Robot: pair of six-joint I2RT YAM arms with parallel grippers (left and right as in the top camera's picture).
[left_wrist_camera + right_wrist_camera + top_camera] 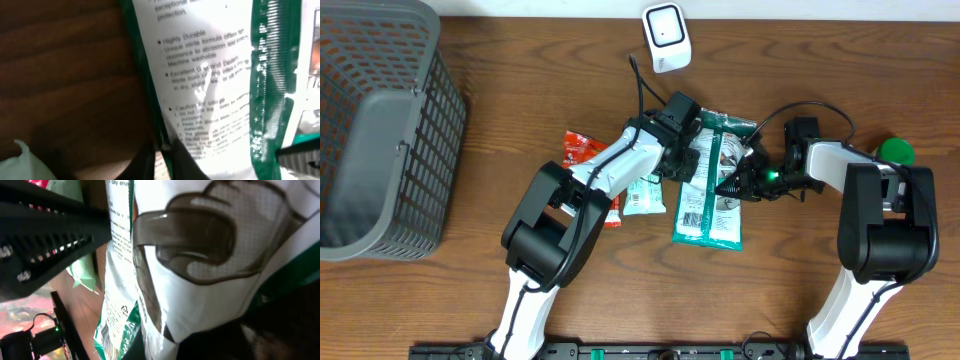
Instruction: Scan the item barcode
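While the glove pack lies in the middle of the counter, well short of the barcode scanner at the far edge, scanning is not yet done. The right gripper is pinched tight on the pack's middle. The left gripper sits at its left edge, jaws nearly together, and I cannot tell whether it grips.

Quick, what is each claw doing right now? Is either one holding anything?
Left claw: slightly open, at the edge of the green-and-white packet.
Right claw: closed on the same packet.
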